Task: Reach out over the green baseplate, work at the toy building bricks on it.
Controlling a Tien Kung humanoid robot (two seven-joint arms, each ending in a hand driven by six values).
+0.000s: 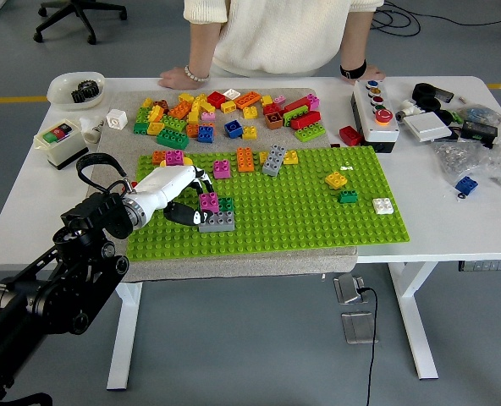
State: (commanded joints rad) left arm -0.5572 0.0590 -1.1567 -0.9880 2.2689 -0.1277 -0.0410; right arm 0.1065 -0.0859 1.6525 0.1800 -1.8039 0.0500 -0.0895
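The green baseplate [318, 216] lies on a grey mat at the table's middle. Near its left part a magenta brick [209, 201] stands beside a dark green brick [226, 204], with a grey brick [217, 222] just in front. My left hand [196, 200], white with black fingertips, reaches in from the left; its fingers curl over the magenta brick from above and its thumb lies below, against the grey brick. Orange [244, 159], grey [274, 160], yellow [336, 179], small green [347, 196] and white [382, 205] bricks also sit on the plate. My right arm is out of view.
A heap of loose bricks [225, 114] lies behind the plate. A person stands at the far side, both hands [178, 78] resting on the table edge. A button box [375, 110] and clutter sit right; a bowl [75, 90] and switch box [56, 139] sit left.
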